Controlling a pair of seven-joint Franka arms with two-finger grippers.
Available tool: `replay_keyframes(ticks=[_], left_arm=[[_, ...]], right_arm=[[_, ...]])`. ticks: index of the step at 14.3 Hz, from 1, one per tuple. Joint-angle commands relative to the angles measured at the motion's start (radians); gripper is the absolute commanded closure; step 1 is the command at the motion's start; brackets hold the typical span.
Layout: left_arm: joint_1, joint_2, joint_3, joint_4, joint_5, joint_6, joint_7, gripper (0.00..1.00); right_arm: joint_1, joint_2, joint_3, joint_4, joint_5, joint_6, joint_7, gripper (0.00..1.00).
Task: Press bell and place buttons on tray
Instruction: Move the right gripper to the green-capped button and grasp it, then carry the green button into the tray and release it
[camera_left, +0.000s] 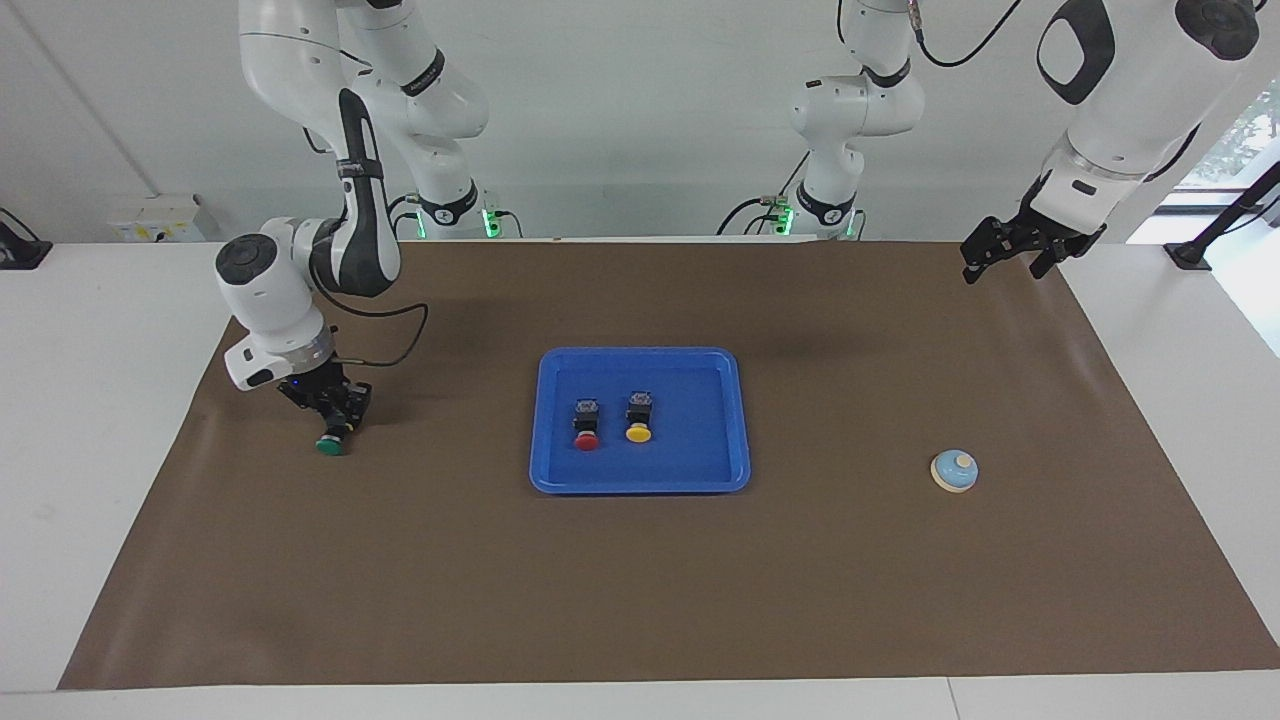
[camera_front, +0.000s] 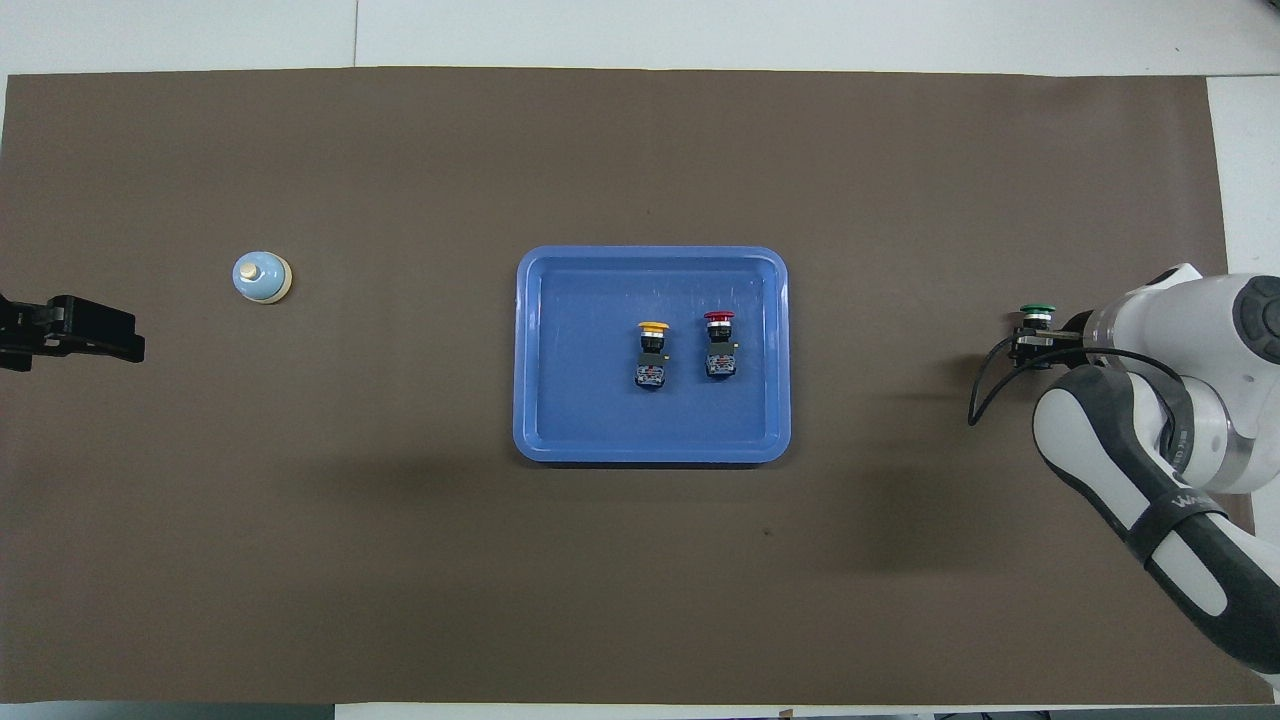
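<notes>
The blue tray (camera_left: 640, 360) sits in the middle of the frame on the brown mat (camera_left: 640, 600) that covers the desk (camera_left: 90, 400). Two buttons already lie inside it, side by side: the red button (camera_left: 586, 425) and the yellow button (camera_left: 639, 417). That looks like two of three jobs done. The green button (camera_left: 329, 443) is at the left of the facing frame, well apart from the tray. The right gripper (camera_left: 335, 420) is right down on it, and its jaws look closed around the black body of the button, with the green cap poking out below. I think it grabs the body there so it can lift the button and carry it to the tray. The little blue bell (camera_left: 954, 471) sits alone at the right of the facing frame. The left gripper (camera_left: 1010, 250) waits up high at the upper right, holding nothing, its jaws wide apart.
</notes>
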Motion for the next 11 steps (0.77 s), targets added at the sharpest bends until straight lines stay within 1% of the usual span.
replay_keyframes(ticks=[1, 3, 5, 8, 11], left_arm=[[-0.001, -0.003, 0.006, 0.005, -0.014, 0.007, 0.015, 0.0], [-0.001, -0.003, 0.006, 0.005, -0.014, 0.007, 0.015, 0.0], [-0.001, -0.003, 0.007, 0.005, -0.014, 0.007, 0.015, 0.0], [-0.001, -0.003, 0.006, 0.005, -0.014, 0.007, 0.015, 0.0], [-0.001, -0.003, 0.007, 0.005, -0.014, 0.007, 0.015, 0.0]], right_arm=[[0.059, -0.007, 0.007, 0.103, -0.003, -0.131, 0.041, 1.0], [0.128, -0.002, 0.007, 0.173, -0.003, -0.206, 0.13, 1.0], [0.212, 0.002, 0.007, 0.236, -0.001, -0.257, 0.251, 1.0], [0.353, 0.031, 0.007, 0.327, 0.01, -0.308, 0.428, 1.0], [0.479, 0.039, 0.01, 0.377, 0.017, -0.325, 0.543, 1.0]])
